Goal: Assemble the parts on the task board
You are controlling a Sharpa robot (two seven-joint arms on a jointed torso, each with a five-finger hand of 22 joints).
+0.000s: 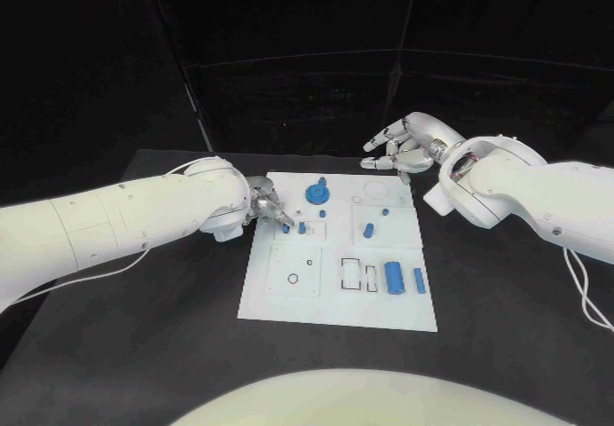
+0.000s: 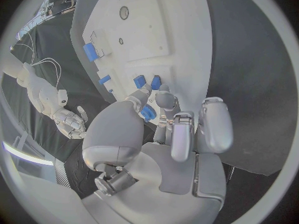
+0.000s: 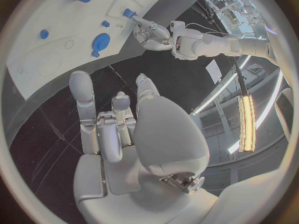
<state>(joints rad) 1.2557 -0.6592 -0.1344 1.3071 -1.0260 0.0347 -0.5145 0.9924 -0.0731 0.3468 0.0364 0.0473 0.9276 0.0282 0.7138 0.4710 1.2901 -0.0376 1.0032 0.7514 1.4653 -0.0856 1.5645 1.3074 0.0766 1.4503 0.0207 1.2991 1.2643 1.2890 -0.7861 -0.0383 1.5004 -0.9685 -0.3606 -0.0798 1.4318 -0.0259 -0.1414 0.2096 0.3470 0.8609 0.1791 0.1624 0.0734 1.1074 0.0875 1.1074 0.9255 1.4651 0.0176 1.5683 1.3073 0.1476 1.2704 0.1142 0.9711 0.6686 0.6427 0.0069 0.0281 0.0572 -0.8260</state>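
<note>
The white task board (image 1: 335, 297) lies in the middle of the black table. My left hand (image 1: 265, 202) is at the board's far left edge and holds nothing between thumb and finger, just above the board. Two small blue parts (image 1: 302, 227) stand right beside its fingertips. A round blue gear-like part (image 1: 316, 192) sits at the far middle of the board. Two blue cylinders (image 1: 394, 278) lie on the right side. My right hand (image 1: 403, 144) hangs raised beyond the board's far right corner, fingers apart, holding nothing.
More small blue parts (image 1: 367, 232) stand near the board's centre. Outlined recesses (image 1: 295, 266) mark the board's near left area. Black table (image 1: 153, 337) surrounds the board. A white cable (image 1: 586, 293) trails at the right.
</note>
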